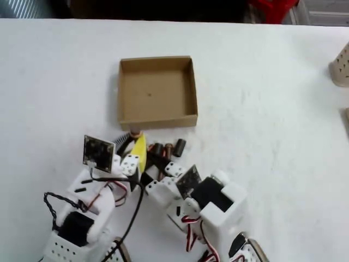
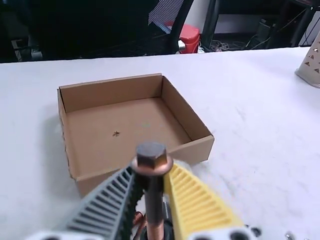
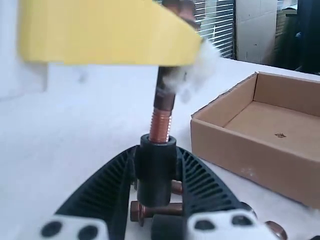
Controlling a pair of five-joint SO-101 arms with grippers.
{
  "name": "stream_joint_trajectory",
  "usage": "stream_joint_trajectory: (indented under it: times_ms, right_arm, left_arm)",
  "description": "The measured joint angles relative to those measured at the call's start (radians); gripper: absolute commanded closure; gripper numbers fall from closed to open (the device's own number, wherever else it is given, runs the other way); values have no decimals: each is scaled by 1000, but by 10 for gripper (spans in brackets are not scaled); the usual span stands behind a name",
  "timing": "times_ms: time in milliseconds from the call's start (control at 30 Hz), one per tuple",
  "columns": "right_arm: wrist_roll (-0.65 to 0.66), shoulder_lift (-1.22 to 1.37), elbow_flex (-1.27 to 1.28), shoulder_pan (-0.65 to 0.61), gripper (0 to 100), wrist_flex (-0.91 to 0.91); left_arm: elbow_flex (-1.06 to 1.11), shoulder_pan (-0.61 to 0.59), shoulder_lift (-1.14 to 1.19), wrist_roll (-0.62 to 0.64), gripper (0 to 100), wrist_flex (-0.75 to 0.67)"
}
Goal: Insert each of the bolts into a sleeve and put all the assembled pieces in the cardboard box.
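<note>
My left gripper (image 2: pixel 150 192) is shut on a copper bolt (image 2: pixel 151 175), its hex head pointing up. My right gripper (image 3: pixel 156 172) is shut on a black sleeve (image 3: pixel 155 167), held upright. The bolt's threaded tip (image 3: pixel 161 125) enters the sleeve's upper opening, under the left gripper's yellow finger (image 3: pixel 105 32). From above, both grippers meet just in front of the box (image 1: pixel 157 91), the bolt head (image 1: pixel 135 134) near its front wall. Loose bolts and sleeves (image 1: pixel 168 147) lie on the table beside them.
More copper bolts (image 3: pixel 155 210) lie on the table under the right gripper. A beige perforated object (image 1: pixel 341 65) stands at the right table edge. The white table (image 1: pixel 272 120) stretches open to the right and left of the box.
</note>
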Motion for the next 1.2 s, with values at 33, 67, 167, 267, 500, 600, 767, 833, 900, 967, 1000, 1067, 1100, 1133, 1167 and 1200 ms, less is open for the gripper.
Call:
stream_joint_trajectory:
  times_ms: [33, 67, 167, 267, 500, 600, 767, 833, 900, 967, 1000, 1067, 1100, 1133, 1167, 1200]
  right_arm:
    - [0, 0, 0, 0, 983, 0]
    - [0, 0, 0, 0, 983, 0]
    - [0, 0, 0, 0, 983, 0]
    - [0, 0, 2, 0, 983, 0]
    - [2, 0, 2, 23, 983, 0]
    - [2, 0, 2, 25, 983, 0]
    - [2, -5, 2, 26, 983, 0]
    - [2, -31, 8, 29, 983, 0]
    - [2, -66, 20, 38, 983, 0]
    - [2, -101, 34, 49, 983, 0]
    - [2, -115, 38, 51, 983, 0]
    - [2, -135, 44, 55, 983, 0]
    - [2, -140, 44, 58, 983, 0]
    - [2, -140, 44, 58, 983, 0]
    - [2, -140, 44, 58, 983, 0]
    - [2, -140, 44, 58, 983, 0]
  left_arm:
    - [0, 0, 0, 0, 980, 8]
    - [0, 0, 0, 0, 980, 14]
    - [0, 0, 0, 0, 980, 15]
    - [0, 0, 0, 0, 980, 15]
    - [0, 2, 0, 0, 980, 54]
    - [0, 23, 0, 0, 980, 71]
    - [0, 43, 0, -3, 980, 80]
    - [0, 43, 0, -3, 980, 80]
    - [2, 44, 0, 0, 980, 86]
    - [20, 44, 0, -20, 979, 97]
    - [25, 48, 0, -31, 979, 100]
    - [26, 48, 0, -38, 974, 101]
    - [26, 48, 0, -40, 959, 101]
    - [26, 48, -2, -41, 932, 101]
    - [26, 48, -2, -43, 900, 101]
    - [26, 48, -2, -43, 862, 101]
